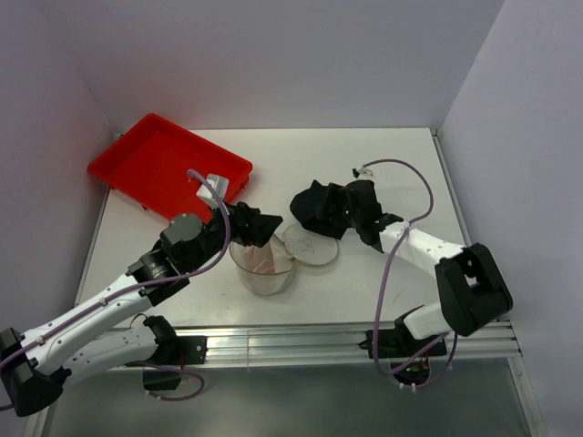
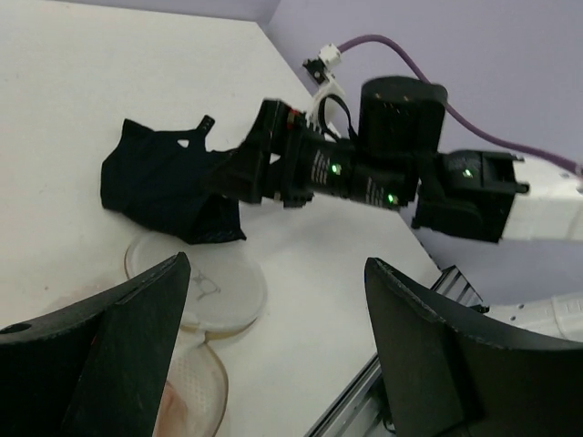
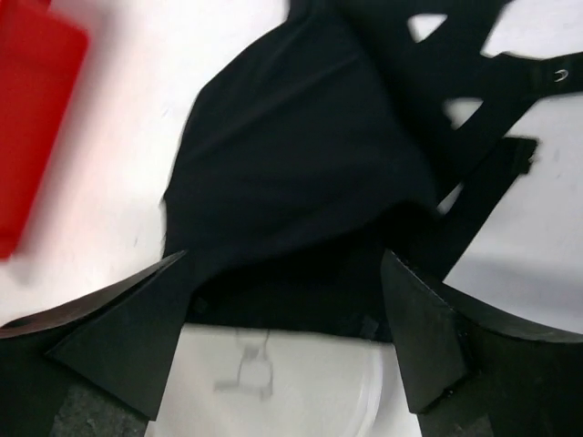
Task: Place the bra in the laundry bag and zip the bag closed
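Bra point(image 1: 321, 206) just beside the open laundry bag point(image 1: 264, 269).
It's crumpled on the white tabletop point(image 1: 401, 164); my right pincer point(image 3: 284, 264) straddles it, spread wide, gripping nothing; my left pincer point(image 2: 273, 264) gapes empty over the bag. Red tray point(image 1: 146, 164) far-left, lilac walls.

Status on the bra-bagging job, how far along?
Done: laundry bag stands open, lid flat beside it. In hand: right gripper, open, at the bra, which lies on the table overlapping the lid, ungripped. Left gripper open by the bag. Remaining: bra in, zip shut.
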